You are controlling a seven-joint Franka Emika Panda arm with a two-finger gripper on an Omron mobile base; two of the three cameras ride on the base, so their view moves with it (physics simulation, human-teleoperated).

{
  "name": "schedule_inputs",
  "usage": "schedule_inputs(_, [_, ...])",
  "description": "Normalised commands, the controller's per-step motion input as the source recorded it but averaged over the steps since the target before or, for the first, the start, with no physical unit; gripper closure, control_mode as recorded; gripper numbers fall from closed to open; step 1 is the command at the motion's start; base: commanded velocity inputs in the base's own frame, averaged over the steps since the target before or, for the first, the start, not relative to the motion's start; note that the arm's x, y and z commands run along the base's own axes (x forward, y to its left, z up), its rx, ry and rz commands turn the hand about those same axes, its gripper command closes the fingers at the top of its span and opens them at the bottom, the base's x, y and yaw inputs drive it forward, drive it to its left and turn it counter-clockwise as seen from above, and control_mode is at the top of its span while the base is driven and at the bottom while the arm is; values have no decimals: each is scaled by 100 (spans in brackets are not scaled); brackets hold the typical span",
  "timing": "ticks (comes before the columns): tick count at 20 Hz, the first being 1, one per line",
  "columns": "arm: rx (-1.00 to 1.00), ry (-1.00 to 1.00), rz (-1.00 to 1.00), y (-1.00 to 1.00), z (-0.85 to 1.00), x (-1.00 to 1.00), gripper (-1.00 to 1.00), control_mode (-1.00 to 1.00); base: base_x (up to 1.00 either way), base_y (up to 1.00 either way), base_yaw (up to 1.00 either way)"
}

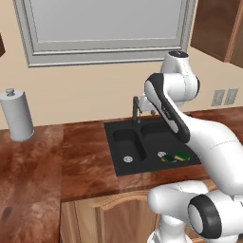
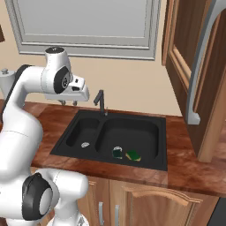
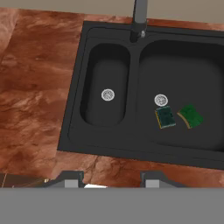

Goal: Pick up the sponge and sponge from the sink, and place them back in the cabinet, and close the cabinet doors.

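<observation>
The gripper (image 2: 69,102) hangs high above the counter (image 3: 39,87) at the sink's left rim, pointing down. In the hand view its two finger tips (image 3: 70,180) rise at the bottom edge with a gap between them, yet nothing sits in that gap; the jaws are open and hold nothing.

Below lies the black sink (image 3: 74,118). In the hand view the faucet (image 3: 139,17) stands at 12 o'clock, the left basin's drain sits just left of centre, and the two sponges rest in the right basin at about 3 o'clock. The first sponge (image 3: 165,117) lies just under the right drain (image 3: 161,100), almost touching it; the second sponge (image 3: 190,115) lies just beside the first, tilted, with its yellow edge showing. They are close together but seem to be apart.

The cabinet (image 2: 194,66) hangs at about 2 o'clock in the right base view, its door (image 2: 207,57) swung open toward the robot.

My judgement of the risks: with jaws this wide, a descent can straddle a sponge rather than press on it, so they need not widen first. The sponges are so near each other that fingers closing on one could nudge or drag the other. The faucet stands between hand and right basin, so a low sideways sweep could strike it. Later, the open door juts into the lift path.
</observation>
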Motion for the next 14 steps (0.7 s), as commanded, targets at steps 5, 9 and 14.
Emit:
schedule_inputs(5, [0,0,0,0,0,-3,-100,-100,0,0,0])
schedule_inputs(9, [0,-2,0,-3,0,-17,-100,-100,0,0,0])
schedule_inputs(14, [3,-1,0,-11,1,-27,-100,-100,0,0,0])
